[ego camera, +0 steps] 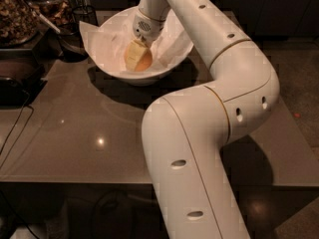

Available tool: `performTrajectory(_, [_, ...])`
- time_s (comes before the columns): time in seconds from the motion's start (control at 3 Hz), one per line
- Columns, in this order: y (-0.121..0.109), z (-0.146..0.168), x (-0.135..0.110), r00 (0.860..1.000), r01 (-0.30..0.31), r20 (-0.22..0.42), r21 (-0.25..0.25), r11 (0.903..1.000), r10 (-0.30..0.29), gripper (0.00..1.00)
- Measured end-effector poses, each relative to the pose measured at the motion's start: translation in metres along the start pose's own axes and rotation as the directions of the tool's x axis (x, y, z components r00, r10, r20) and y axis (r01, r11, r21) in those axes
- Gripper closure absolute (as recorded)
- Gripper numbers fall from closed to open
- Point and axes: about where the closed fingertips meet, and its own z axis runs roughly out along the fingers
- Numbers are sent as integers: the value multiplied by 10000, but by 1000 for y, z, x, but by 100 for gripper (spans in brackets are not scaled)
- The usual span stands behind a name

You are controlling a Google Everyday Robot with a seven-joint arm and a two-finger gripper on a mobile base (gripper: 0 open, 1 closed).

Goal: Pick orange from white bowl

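Orange lies near the middle of the white bowl, on the crumpled paper lining it. The gripper reaches down into the bowl from above and is pressed against the fruit's left side; whether it has clamped the fruit cannot be told. The bowl stands at the back of the grey bench, just right of dark jars.
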Motion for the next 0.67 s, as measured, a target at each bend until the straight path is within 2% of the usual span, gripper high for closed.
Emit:
performTrajectory(0.33, [0, -3, -1, 10000, 32, 80, 43, 10000, -32, 94])
performTrajectory(0.67, [7, -35, 2, 9941, 497, 940, 454, 9977, -538, 100])
